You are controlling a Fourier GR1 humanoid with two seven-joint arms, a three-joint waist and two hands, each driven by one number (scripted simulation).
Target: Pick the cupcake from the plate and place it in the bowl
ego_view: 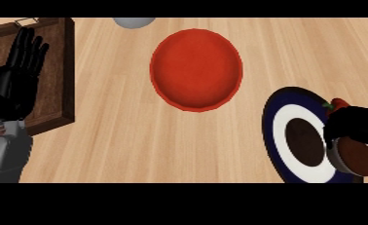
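The red bowl (195, 70) sits open side up near the middle of the wooden surface (108, 141). To its right, at the edge of view, lies the dark blue plate (277, 136) with a white ring and a dark centre. The right hand (348, 124) is over the plate's right side, its fingers curled round the cupcake (351, 155), whose brown body shows below the hand and whose red topping peeks out above it; its long axis cannot be told. The left hand (22, 70) rests open, fingers up, at the left edge over a wooden tray (64, 73). A grey object (134, 22) sits at the top.
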